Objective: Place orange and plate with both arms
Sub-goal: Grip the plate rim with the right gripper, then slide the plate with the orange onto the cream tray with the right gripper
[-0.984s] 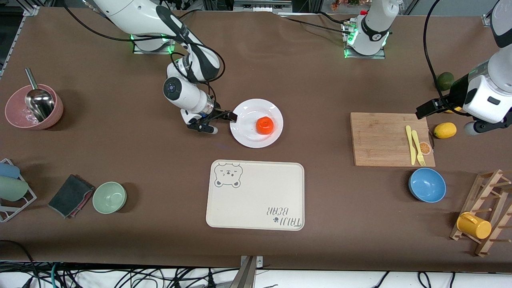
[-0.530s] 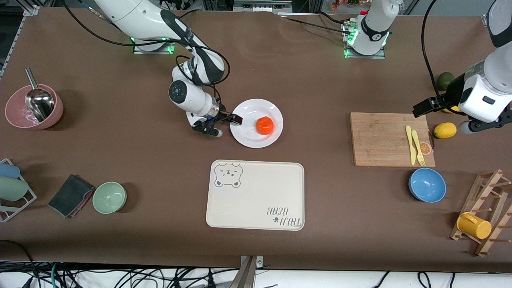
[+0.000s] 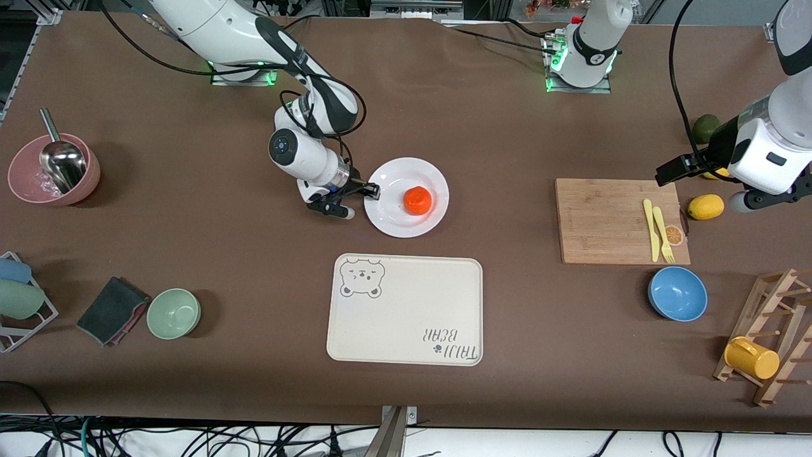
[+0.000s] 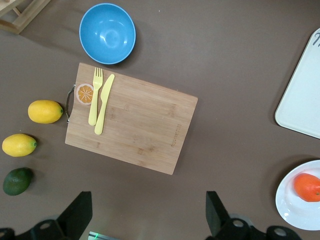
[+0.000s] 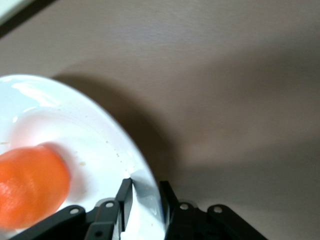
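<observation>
I see my right gripper (image 3: 371, 190) pinching the rim of the round white glossy plate (image 3: 390, 222) at the edge toward the right arm's end; the small orange-red orange (image 3: 417, 200) sits on it. The cream bear-print tray (image 3: 406, 311) lies nearer the camera. My left gripper (image 3: 666, 172) waits wide open above the bamboo cutting board (image 3: 609, 222).

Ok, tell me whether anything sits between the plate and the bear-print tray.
Nothing visible does. The plate, carrying the orange, has its rim between the right gripper's fingers, and only bare table separates it from the tray, which lies nearer the front camera. The left gripper waits open over the cutting board's end.
</observation>
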Robot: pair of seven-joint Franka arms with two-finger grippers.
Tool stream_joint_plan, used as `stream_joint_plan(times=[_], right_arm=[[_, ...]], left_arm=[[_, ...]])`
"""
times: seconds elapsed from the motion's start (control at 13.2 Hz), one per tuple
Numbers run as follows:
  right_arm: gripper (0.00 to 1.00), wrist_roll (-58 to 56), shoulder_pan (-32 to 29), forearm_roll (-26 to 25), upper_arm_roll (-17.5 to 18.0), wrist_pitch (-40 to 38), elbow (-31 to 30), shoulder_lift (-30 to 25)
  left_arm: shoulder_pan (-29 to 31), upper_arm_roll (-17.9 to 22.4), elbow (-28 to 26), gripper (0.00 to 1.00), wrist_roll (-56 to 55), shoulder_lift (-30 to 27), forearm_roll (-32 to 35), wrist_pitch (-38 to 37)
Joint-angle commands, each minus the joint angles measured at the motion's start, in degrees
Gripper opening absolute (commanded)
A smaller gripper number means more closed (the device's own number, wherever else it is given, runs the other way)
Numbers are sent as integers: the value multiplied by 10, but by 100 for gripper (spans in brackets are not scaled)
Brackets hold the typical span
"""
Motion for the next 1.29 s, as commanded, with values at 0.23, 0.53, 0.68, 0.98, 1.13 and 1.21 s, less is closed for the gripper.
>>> stream_joint_plan(times=[0.23,0.53,0.68,0.98,1.13,1.21], right_arm=[[0,-7,0,9,1,5,12,16],[0,-46,-1,9,0,16,14,15],[0,-65,-1,8,0,38,14,19],[0,-98,-12,9,1,49,29,18],[0,-98,-18,10,1,48,46,18],[0,-97,-25,10,2,47,52,18]], left_arm=[[3,1,8,100,13,-2,-18,-12],[2,1,8,100,13,-2,-18,-12],[1,1,8,100,13,-2,-18,-12],[0,1,8,100,13,-1,-18,-11],[0,1,8,100,13,-2,-18,-11],[0,1,8,100,13,-2,-18,-11]])
